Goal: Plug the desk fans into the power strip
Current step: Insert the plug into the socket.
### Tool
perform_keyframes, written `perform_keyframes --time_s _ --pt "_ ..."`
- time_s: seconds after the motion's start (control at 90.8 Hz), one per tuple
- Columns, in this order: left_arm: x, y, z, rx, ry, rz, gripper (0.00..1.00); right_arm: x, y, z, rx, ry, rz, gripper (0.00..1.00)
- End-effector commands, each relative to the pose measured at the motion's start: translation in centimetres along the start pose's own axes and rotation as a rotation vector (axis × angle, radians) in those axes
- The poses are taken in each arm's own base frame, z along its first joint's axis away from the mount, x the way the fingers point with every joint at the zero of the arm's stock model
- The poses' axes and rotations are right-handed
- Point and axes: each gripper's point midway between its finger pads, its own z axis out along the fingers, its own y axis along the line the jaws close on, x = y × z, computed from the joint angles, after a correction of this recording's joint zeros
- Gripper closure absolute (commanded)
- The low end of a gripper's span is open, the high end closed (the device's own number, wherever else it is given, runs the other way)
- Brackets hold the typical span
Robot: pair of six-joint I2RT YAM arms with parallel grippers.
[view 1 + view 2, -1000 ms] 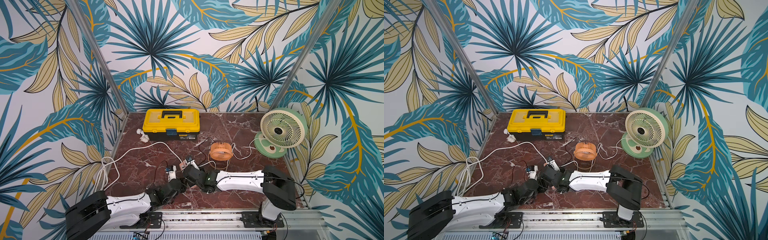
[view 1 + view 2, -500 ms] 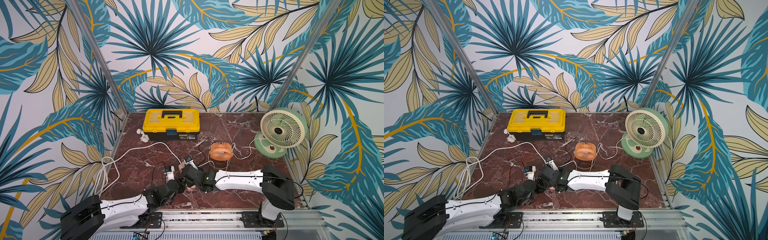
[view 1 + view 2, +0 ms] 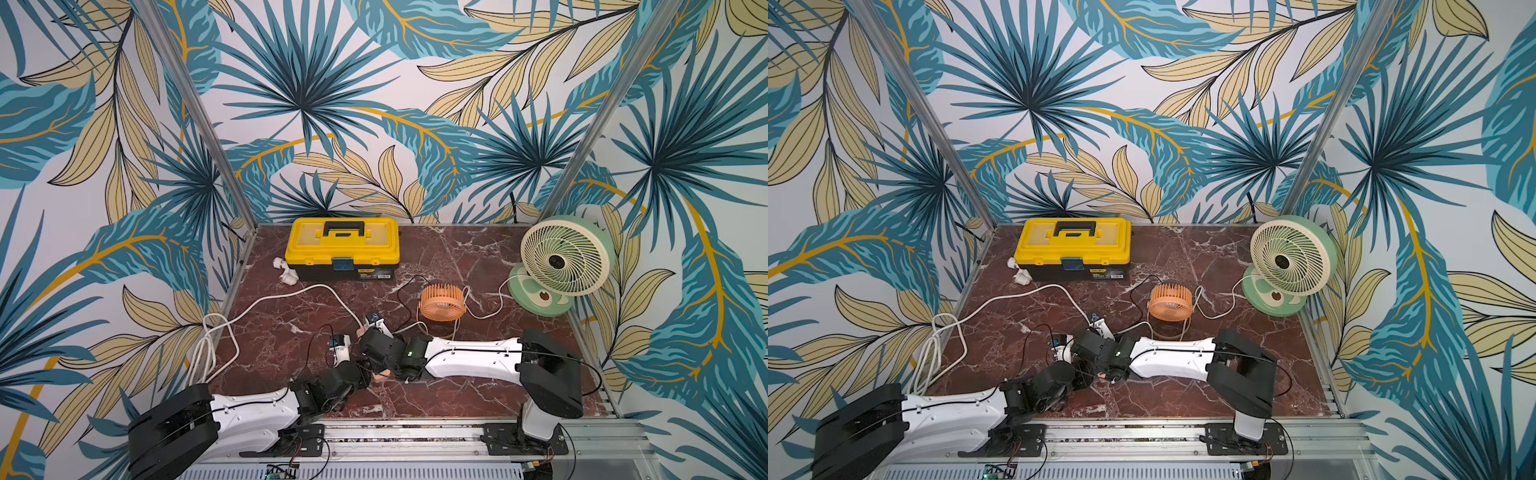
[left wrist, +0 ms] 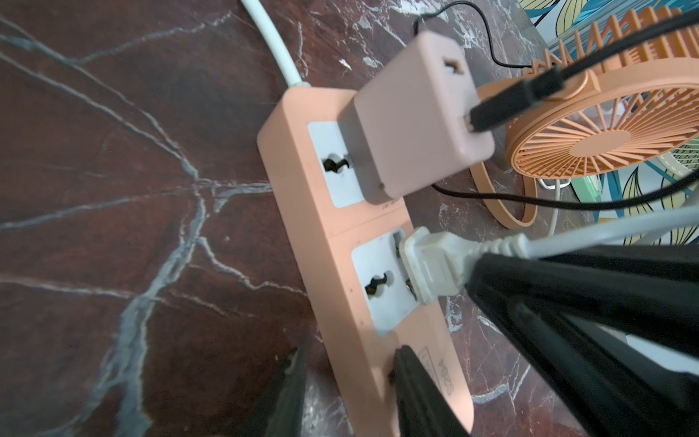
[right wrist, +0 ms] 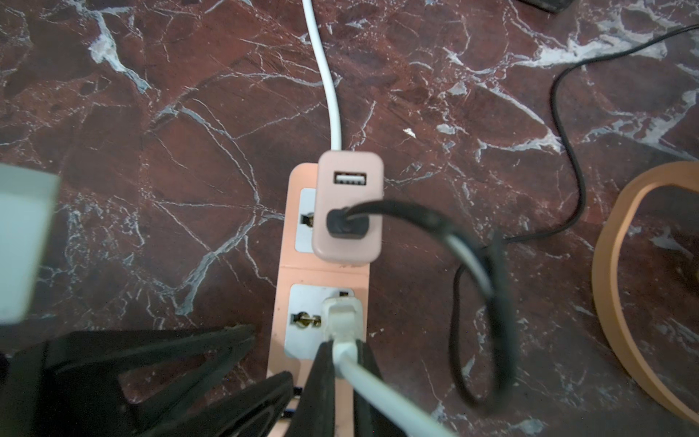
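Scanning a top view, we find the fan (image 3: 561, 255) far right on the desk (image 3: 457, 257). Left wrist: strip (image 4: 299, 181) flat on the desk, its print seen only here, unreadable; left jaws spread over its edge. Right wrist: right jaws pinch the plug (image 5: 342, 314) at a socket.

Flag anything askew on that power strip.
The white plug, pinched in the right gripper, sits at the edge of its socket on the power strip, seemingly angled rather than square; whether fully seated is unclear.
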Motion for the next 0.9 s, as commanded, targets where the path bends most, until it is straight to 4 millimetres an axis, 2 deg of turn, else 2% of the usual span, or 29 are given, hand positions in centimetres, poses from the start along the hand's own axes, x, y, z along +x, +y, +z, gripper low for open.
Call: perform_keyframes --time_s 0.0,0.286,0.408,0.606,0.892 --pt "0.3 0.8 0.0 -0.021 0.002 -0.002 0.58 0.7 0.0 0.2 0.004 0.045 0.012 1.0" --pt "0.0 0.3 -0.2 -0.009 -0.005 -0.017 0.58 -0.4 -1.2 0.7 0.035 0.05 0.077 1.0" --pt "-0.3 0.3 -0.4 -0.012 -0.014 -0.027 0.57 -0.8 -0.6 0.9 0.003 0.055 0.095 1.0" --pt "-0.6 0.2 -0.8 -0.006 -0.025 -0.024 0.48 -0.3 0.0 1.5 -0.014 0.077 0.106 1.0" --pt "0.2 1.1 -0.1 -0.042 -0.001 -0.014 0.5 0.5 -0.3 1.7 -0.019 0.085 0.124 1.0"
